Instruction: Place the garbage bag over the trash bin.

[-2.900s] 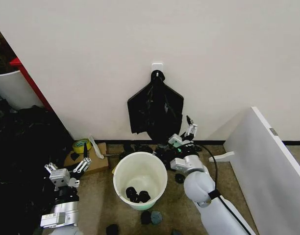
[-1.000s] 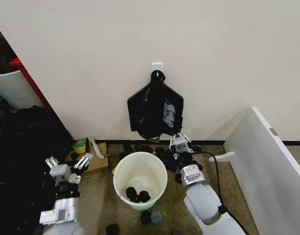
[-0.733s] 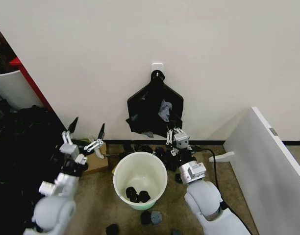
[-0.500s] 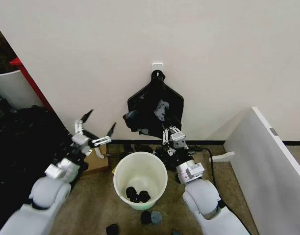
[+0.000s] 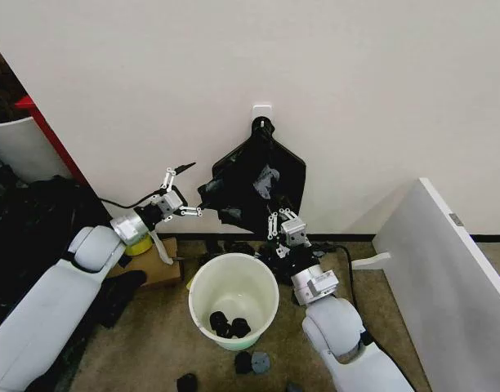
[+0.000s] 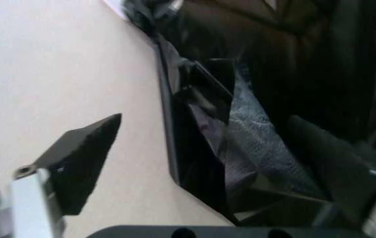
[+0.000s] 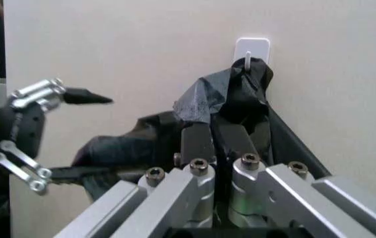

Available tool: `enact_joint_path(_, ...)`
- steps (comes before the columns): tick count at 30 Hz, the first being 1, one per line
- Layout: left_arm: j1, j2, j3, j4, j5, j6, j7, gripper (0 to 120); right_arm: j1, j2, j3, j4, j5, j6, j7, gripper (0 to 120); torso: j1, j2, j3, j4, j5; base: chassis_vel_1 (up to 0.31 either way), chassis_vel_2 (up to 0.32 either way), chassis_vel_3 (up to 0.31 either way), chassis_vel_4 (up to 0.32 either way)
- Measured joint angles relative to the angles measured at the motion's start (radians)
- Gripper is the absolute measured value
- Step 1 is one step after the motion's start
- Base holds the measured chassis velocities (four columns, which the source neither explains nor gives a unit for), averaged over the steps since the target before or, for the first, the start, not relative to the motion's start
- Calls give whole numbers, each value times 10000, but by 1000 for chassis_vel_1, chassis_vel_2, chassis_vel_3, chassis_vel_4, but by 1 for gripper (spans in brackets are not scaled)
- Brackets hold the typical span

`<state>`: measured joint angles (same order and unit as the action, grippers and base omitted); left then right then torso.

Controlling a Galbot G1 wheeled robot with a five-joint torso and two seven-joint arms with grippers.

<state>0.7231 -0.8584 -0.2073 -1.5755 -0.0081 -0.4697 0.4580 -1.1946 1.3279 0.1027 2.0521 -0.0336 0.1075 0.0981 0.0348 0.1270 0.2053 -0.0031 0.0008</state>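
Black bag hangs on the wall hook, above and behind the bin, which stands bare on the floor. Left hand spread wide at the bag's left edge; right hand below it.

Left wrist: fingers straddle the bag's edge, nothing gripped.

Right wrist: right hand pinched shut on a bag fold.

Bag not yet unhooked; covering remains.
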Motion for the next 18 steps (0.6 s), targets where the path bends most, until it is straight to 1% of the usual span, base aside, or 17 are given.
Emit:
enact_joint_path(2,-240,-86,181,147,279,-1,65,90,-20,0,6,30,-4,-5,-2,0,0,0,0,-2,-1,0,0,0,0)
enact_joint_path(3,-408,-170,289,236,469,-1,113,84,-40,0,23,52,-8,-9,-2,0,0,0,0,-1,0,0,0,0,0)
enact_joint_path(4,-408,-170,289,236,469,-1,113,84,-40,0,23,52,-8,-9,-2,0,0,0,0,-1,0,0,0,0,0)
enact_joint_path(5,-528,-240,377,297,603,-1,134,80,-73,2,43,81,-14,-11,-3,0,0,0,0,-2,0,0,0,0,0)
enact_joint_path(7,-651,-336,487,355,747,22,143,70,-130,0,85,112,-31,-12,-3,0,0,0,0,-6,-2,0,0,0,0)
enact_joint_path(10,-621,-350,474,350,794,93,119,58,-188,-27,107,168,-44,-12,-3,0,-1,0,-1,-2,1,0,0,0,0)
enact_joint_path(11,-621,-350,474,350,794,93,119,58,-188,-27,107,168,-44,-12,-3,0,-1,0,-1,-2,1,0,0,0,0)
enact_joint_path(17,-447,-315,302,320,632,221,90,34,-223,-138,142,270,-30,-19,-3,0,-1,2,-1,-2,-1,0,0,0,0)
enact_joint_path(18,-447,-315,302,320,632,221,90,34,-223,-138,142,270,-30,-19,-3,0,-1,2,-1,-2,-1,0,0,0,0)
